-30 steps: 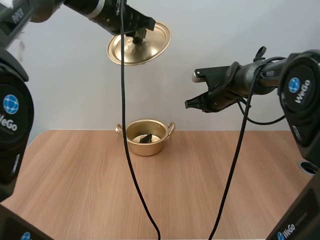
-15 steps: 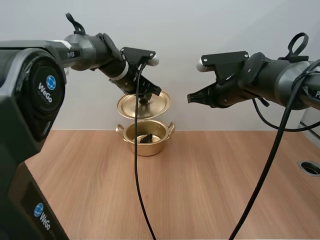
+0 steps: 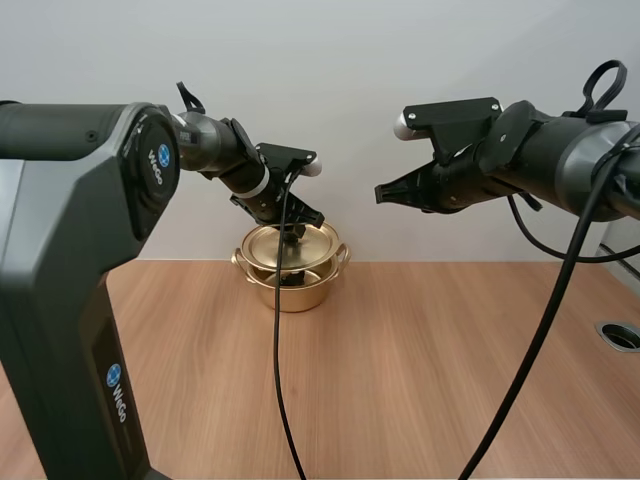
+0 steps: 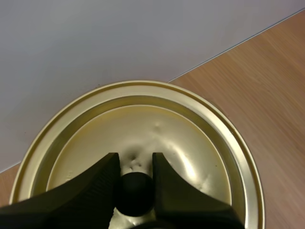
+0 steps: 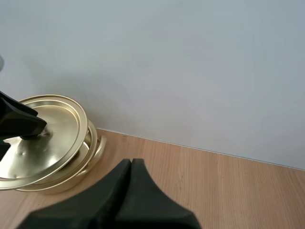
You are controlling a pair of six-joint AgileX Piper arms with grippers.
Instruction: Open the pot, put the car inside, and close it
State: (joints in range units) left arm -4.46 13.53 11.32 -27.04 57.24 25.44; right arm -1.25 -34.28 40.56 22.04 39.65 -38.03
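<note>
There is one gold pot (image 3: pixel 291 291) and one gold lid (image 3: pixel 283 248). The pot stands at the back of the wooden table (image 3: pixel 400 360), near the wall. Its two little handles stick out to the left and the right. The lid is round and sits just over the pot's top, tipped a bit. I cannot tell if it touches the rim.

There are two grippers. The left gripper (image 3: pixel 297 231) pinches the lid's black knob (image 4: pixel 136 193) between its two fingers. The right gripper (image 3: pixel 382 194) hangs high in the air, well away from the pot, with its fingers pressed together on nothing.
</note>
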